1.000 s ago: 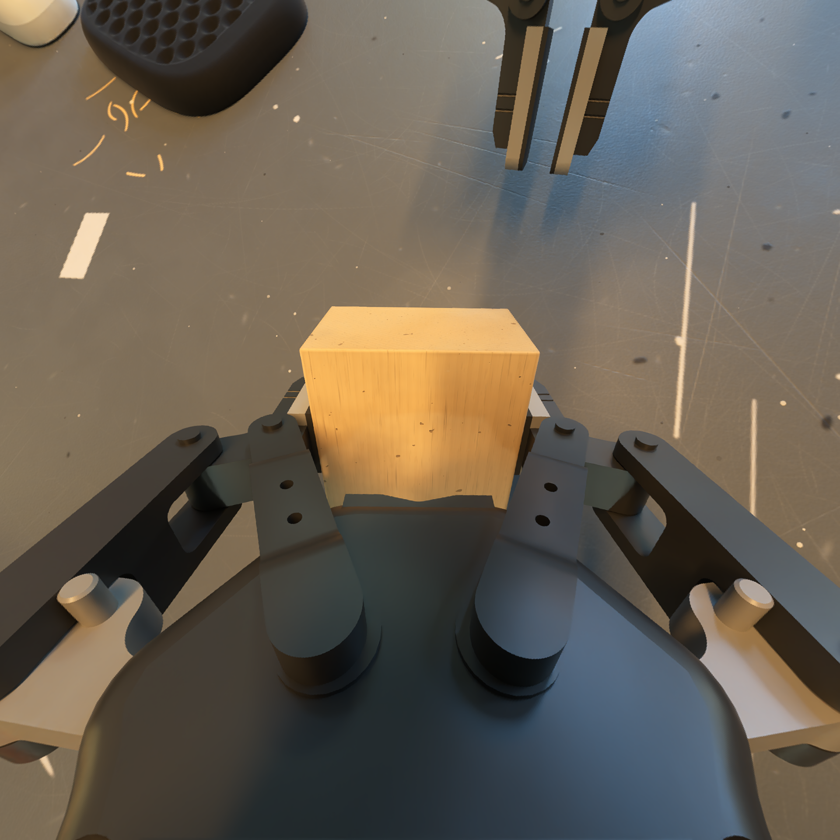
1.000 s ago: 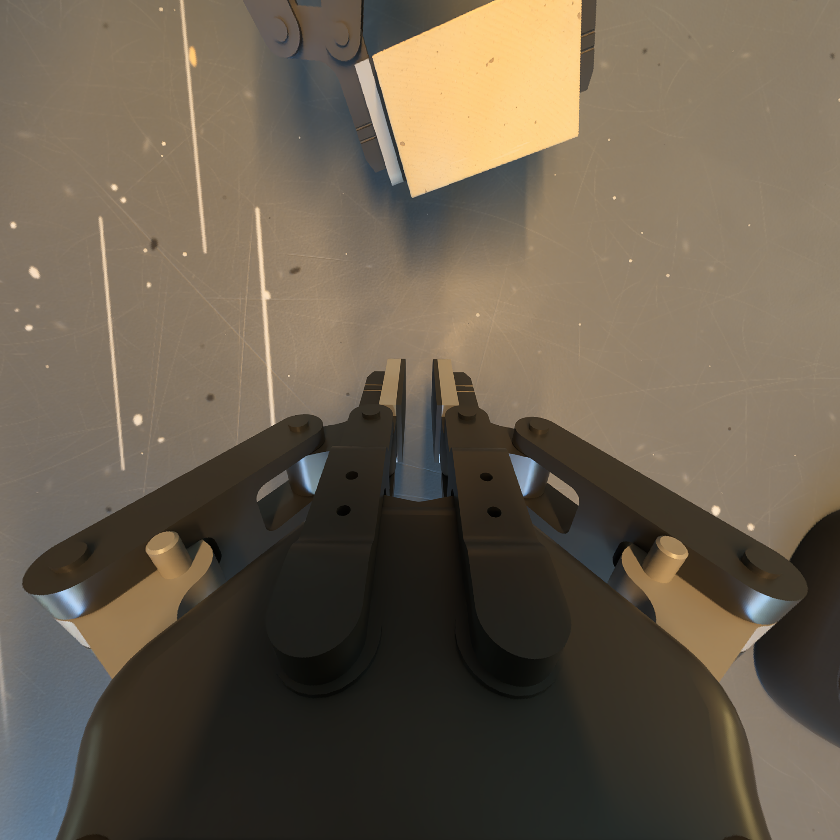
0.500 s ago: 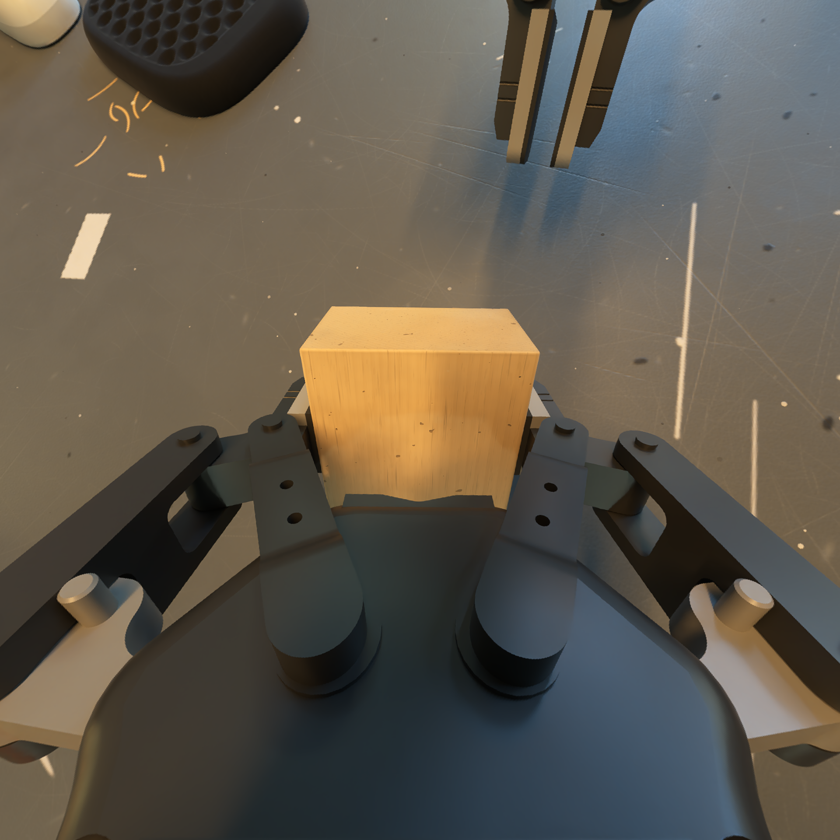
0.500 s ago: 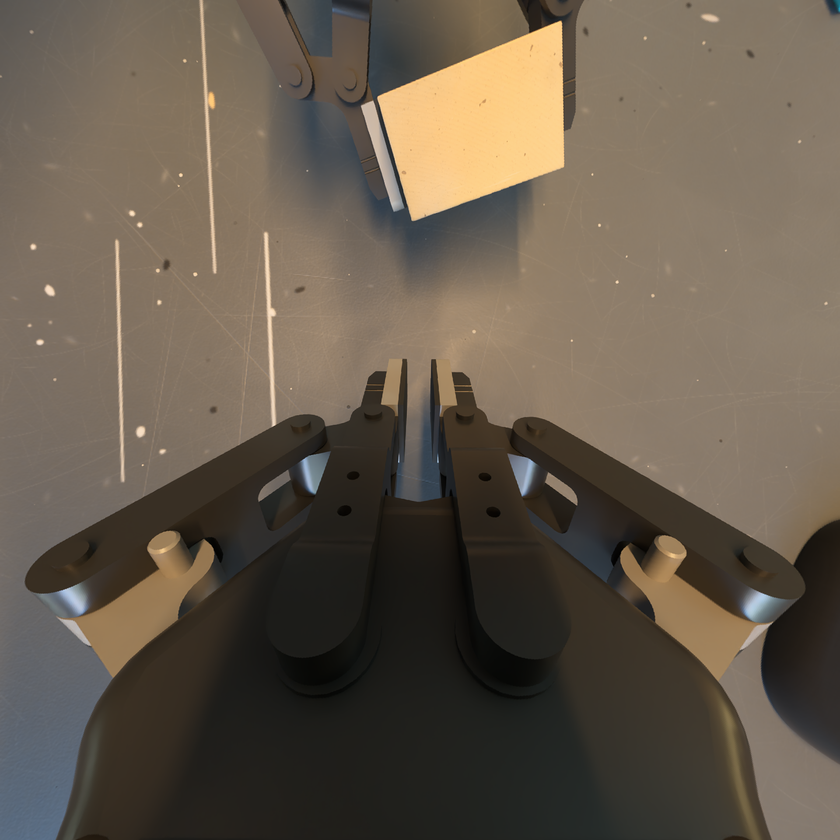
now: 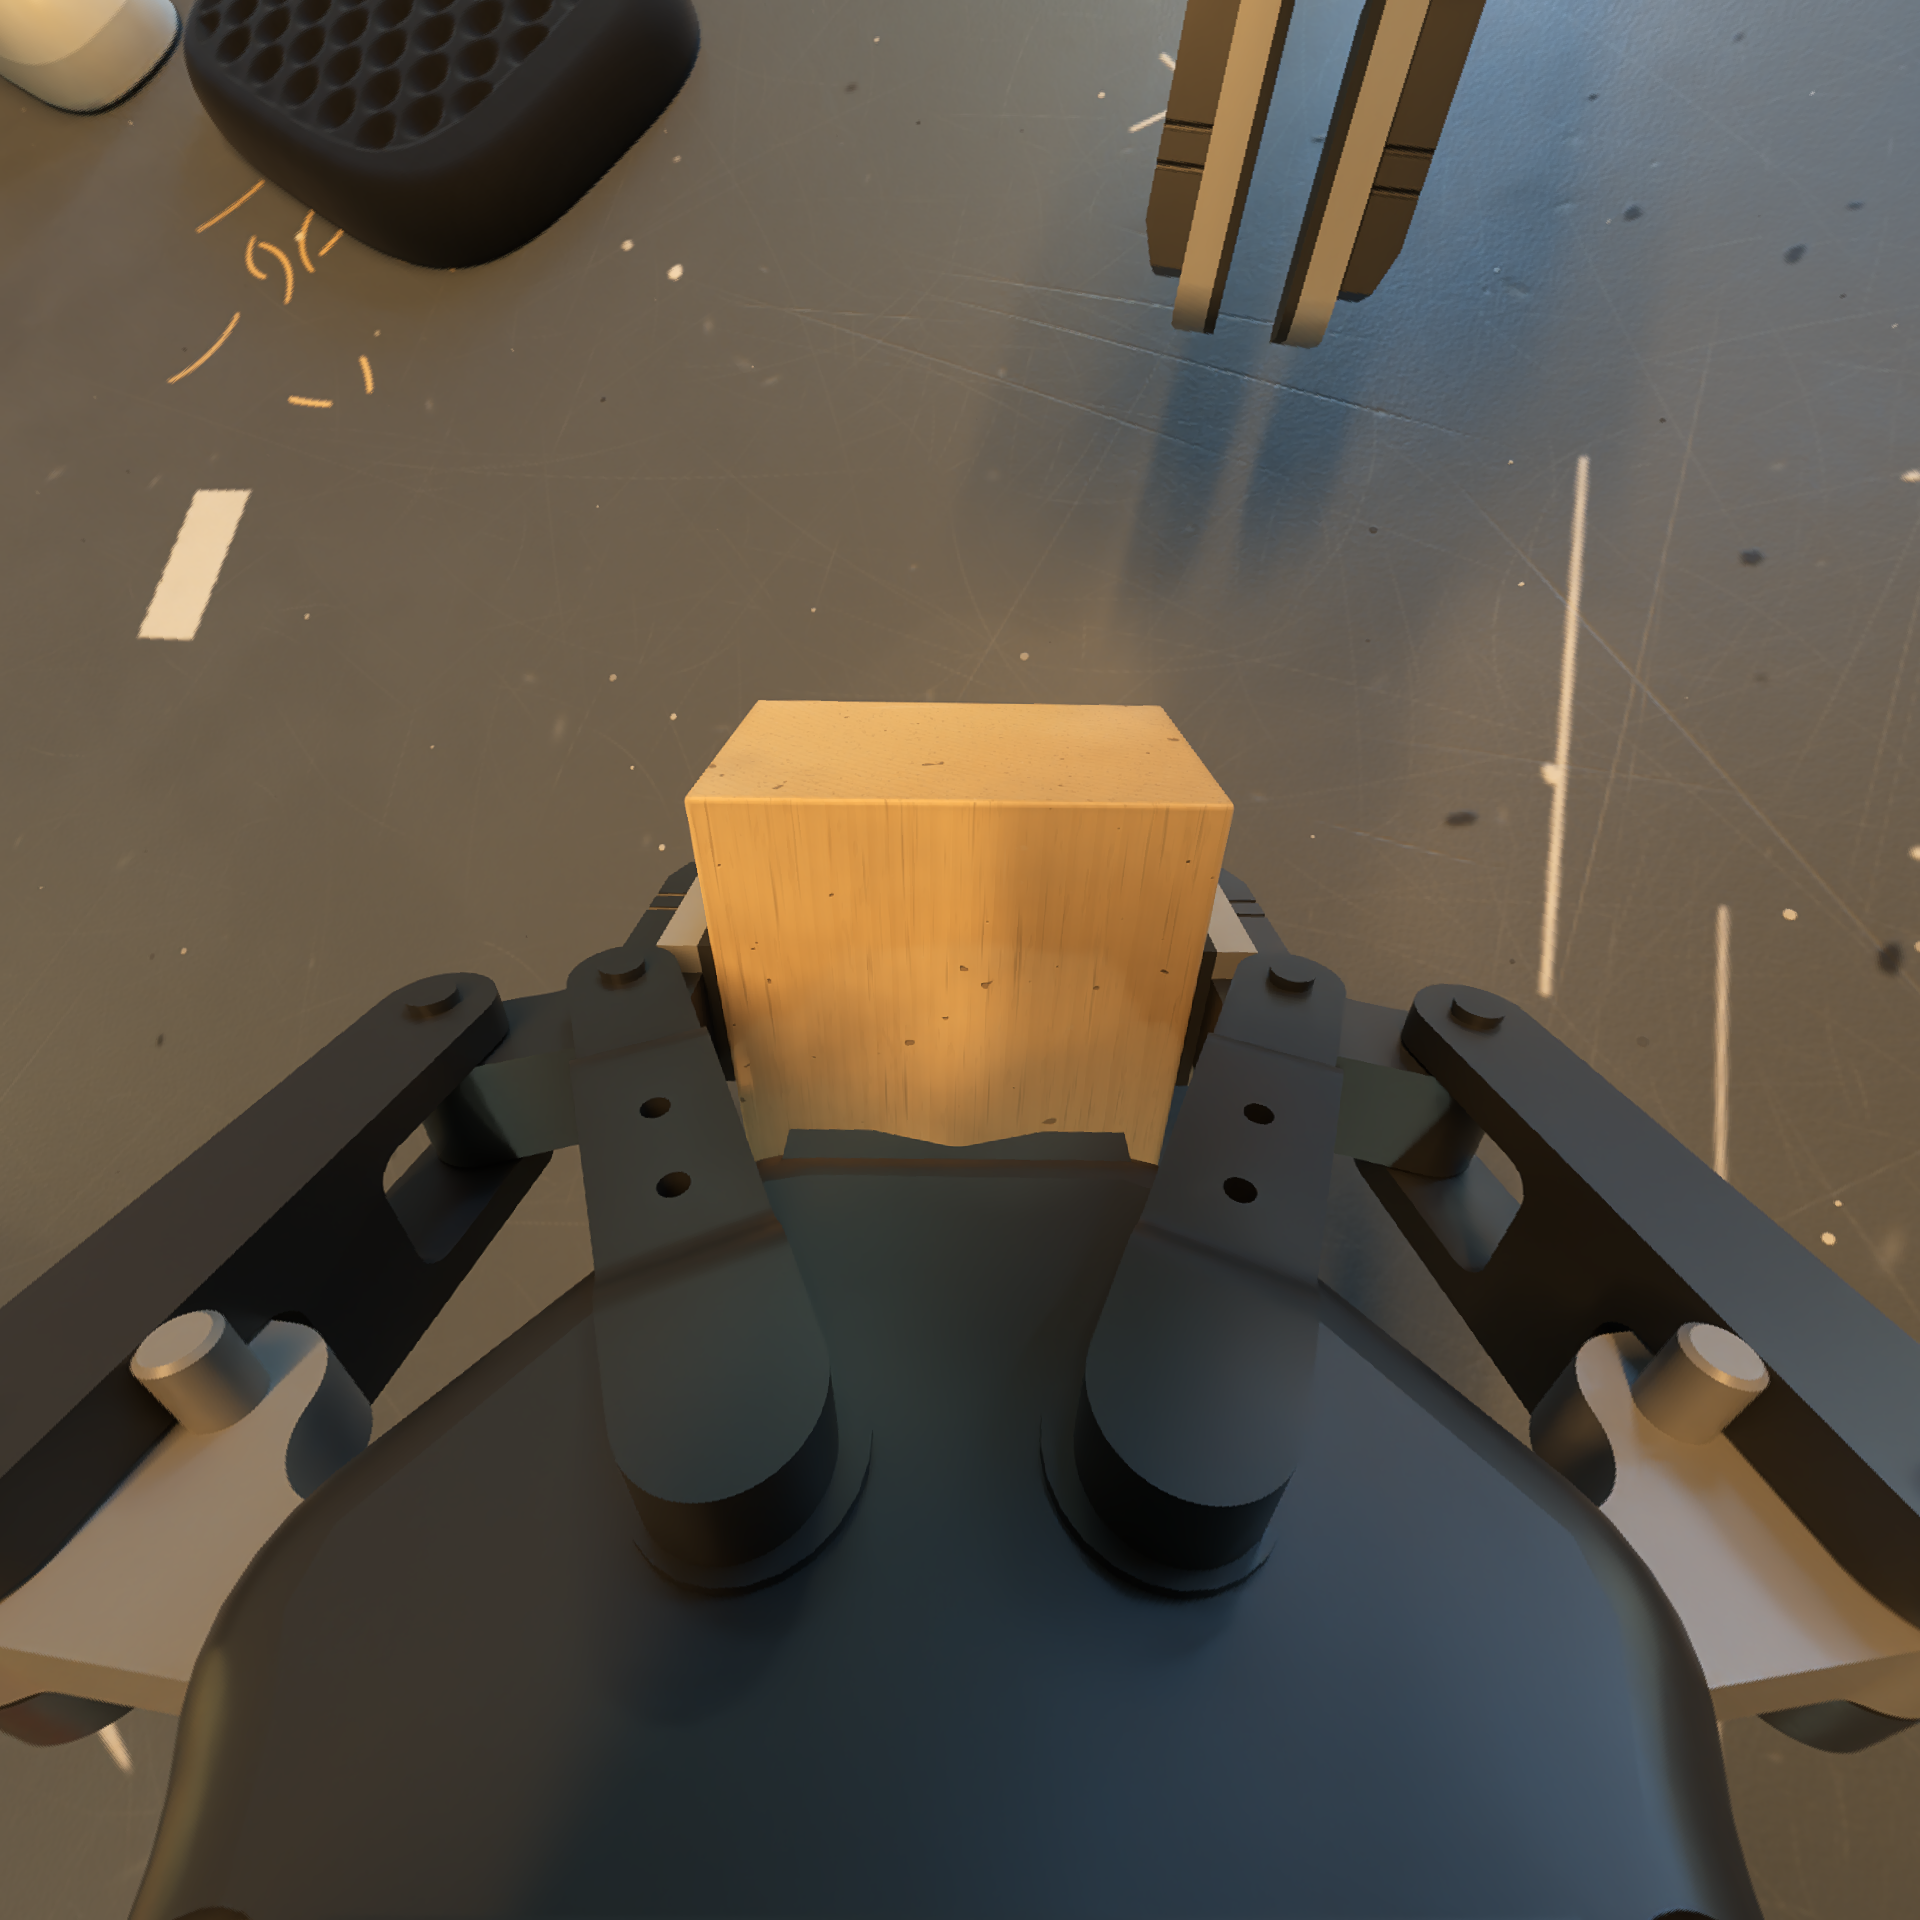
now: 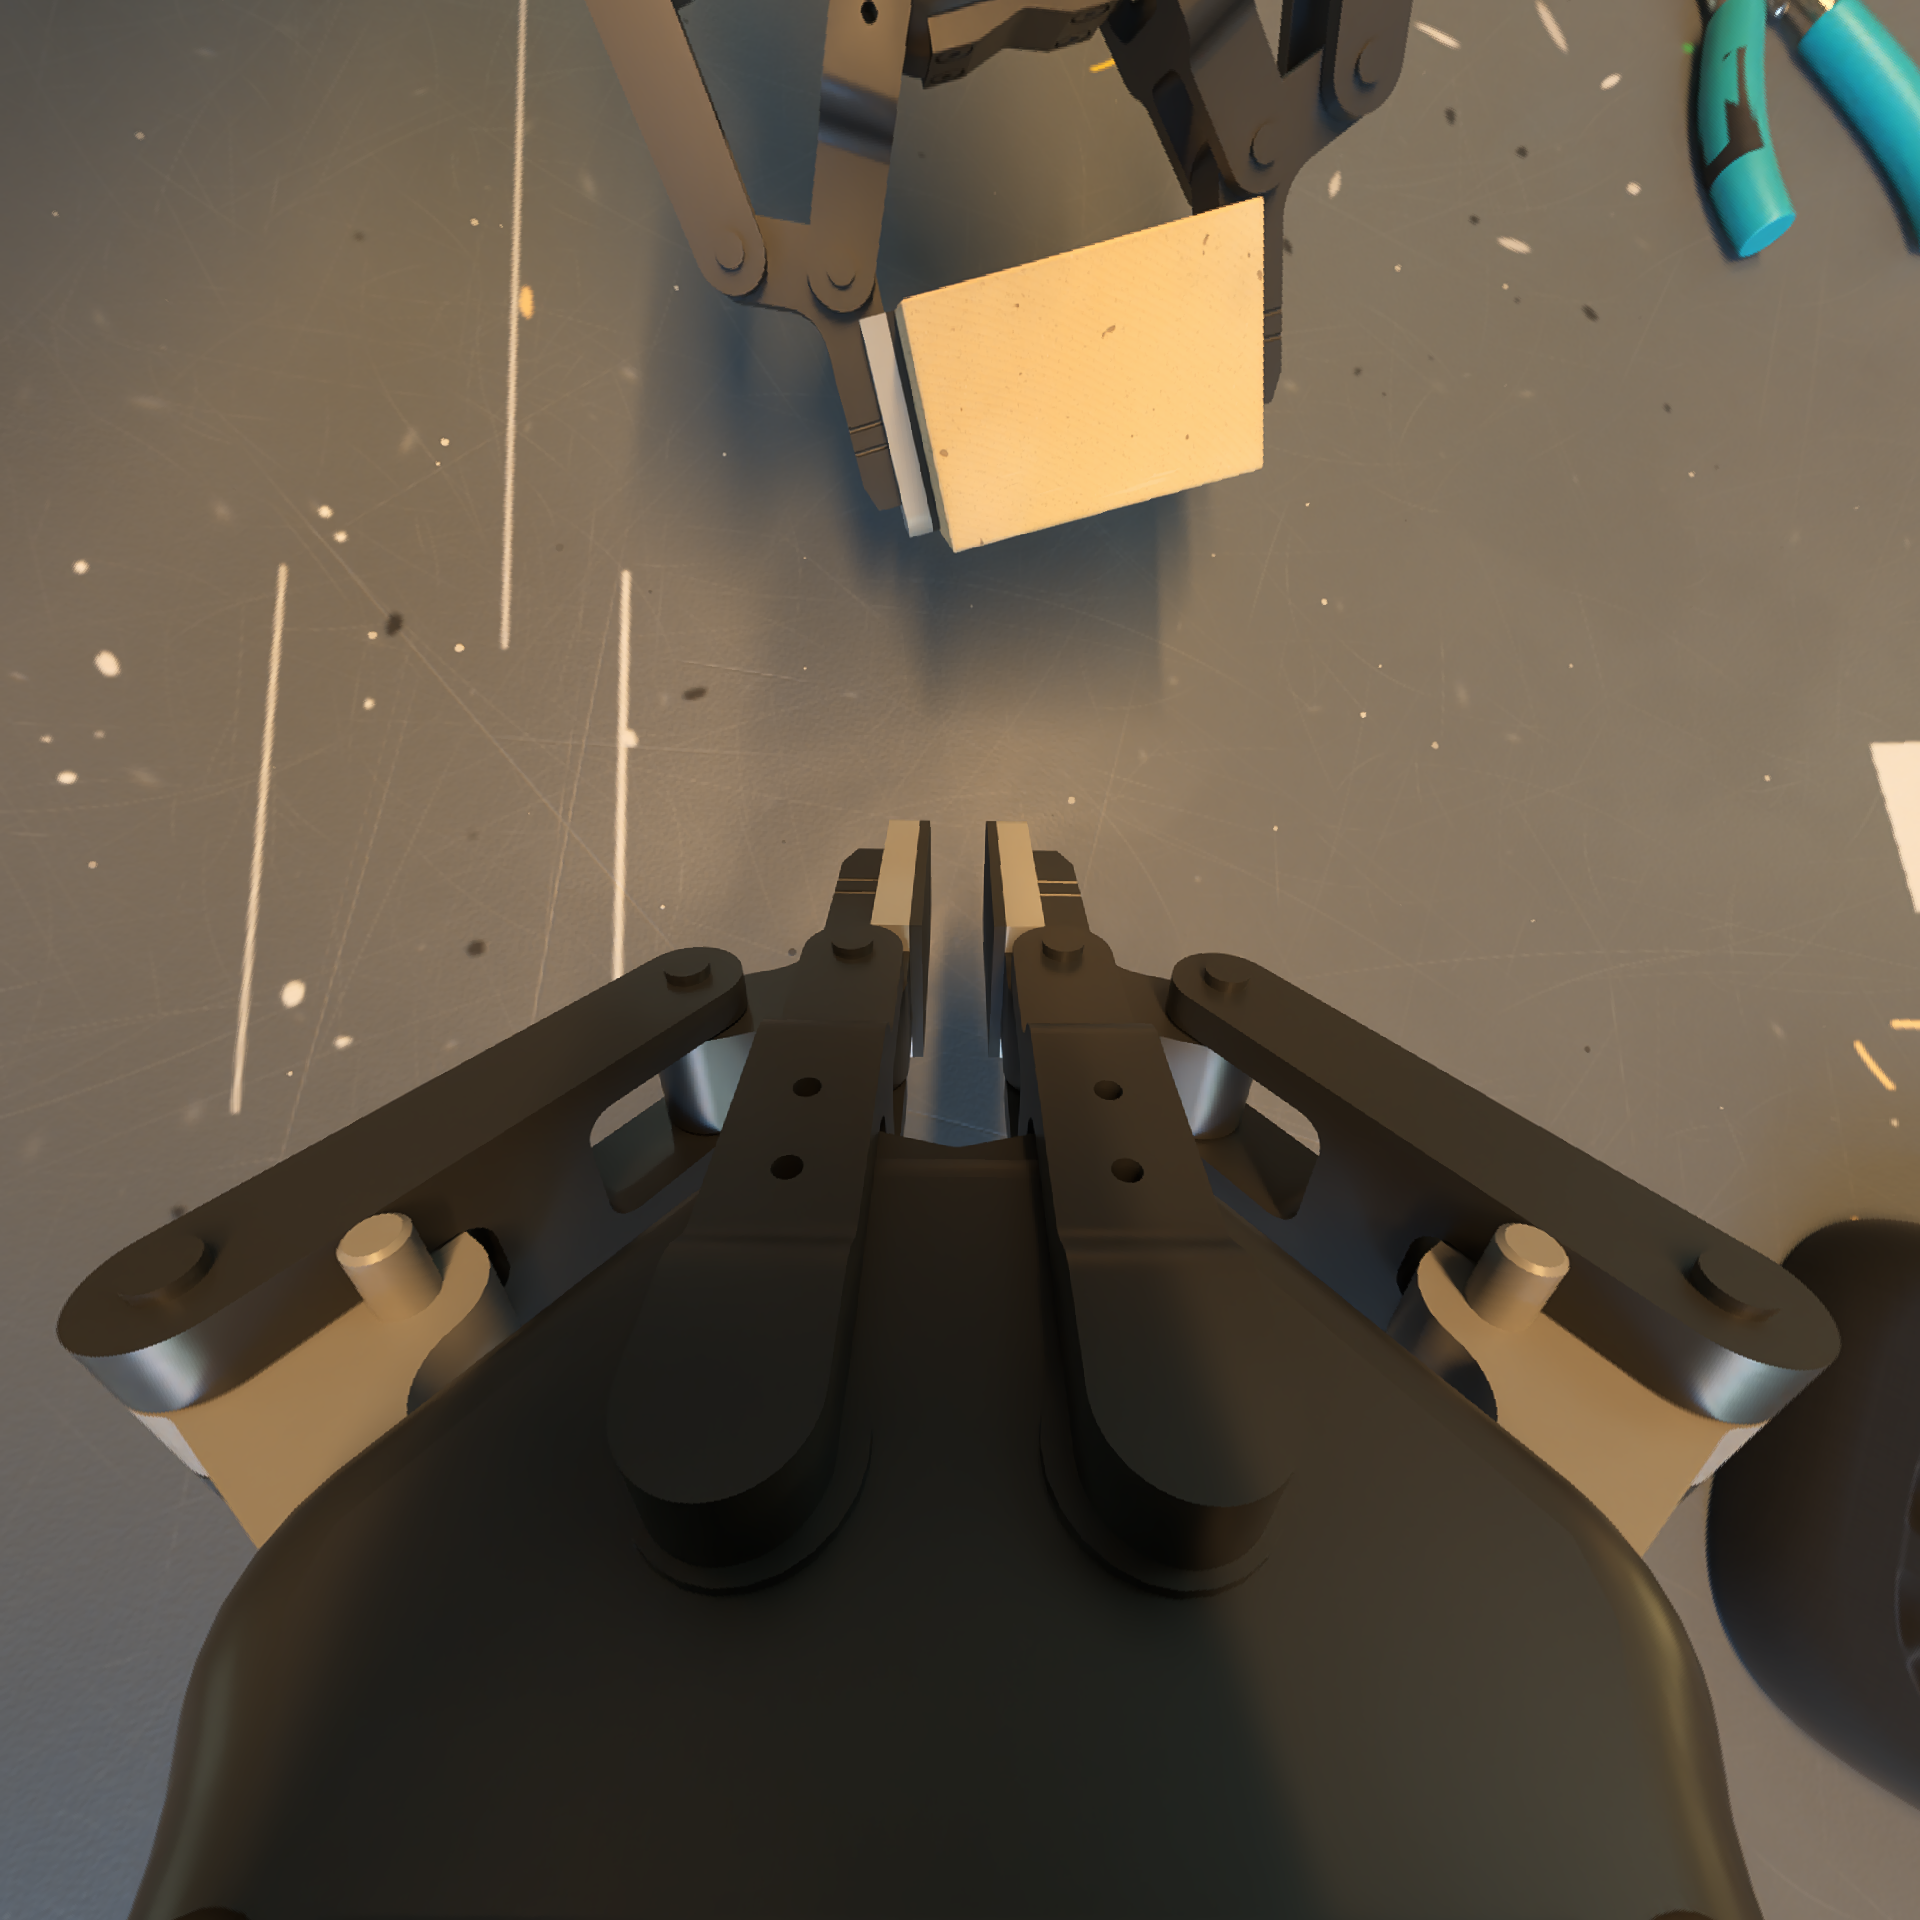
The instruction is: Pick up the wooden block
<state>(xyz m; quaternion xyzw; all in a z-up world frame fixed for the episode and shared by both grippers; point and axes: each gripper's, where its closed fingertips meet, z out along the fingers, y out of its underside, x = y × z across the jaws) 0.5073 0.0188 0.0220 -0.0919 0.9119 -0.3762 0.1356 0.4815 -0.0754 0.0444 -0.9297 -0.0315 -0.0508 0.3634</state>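
Note:
The wooden block (image 5: pixel 956 935) is a pale cube clamped between the two fingers of my left gripper (image 5: pixel 956 914), which is shut on its left and right sides. In the right wrist view the block (image 6: pixel 1101 353) sits in the left gripper (image 6: pixel 1081 384) at the top centre. A shadow lies on the grey table below it, so it seems to be held just above the surface. My right gripper (image 6: pixel 956 862) is empty, with its pads nearly together and only a narrow gap between them. It hangs beyond the block in the left wrist view (image 5: pixel 1247 312).
A black perforated pad (image 5: pixel 436 114) and a white object (image 5: pixel 83 52) lie at the far left. Teal-handled pliers (image 6: pixel 1745 145) lie at the top right of the right wrist view. A dark rounded object (image 6: pixel 1839 1507) is at that view's right edge. The grey table (image 5: pixel 935 468) is scratched.
The right gripper has drawn back from the block, so its view takes in more table and the pliers. The left gripper and block have not moved.

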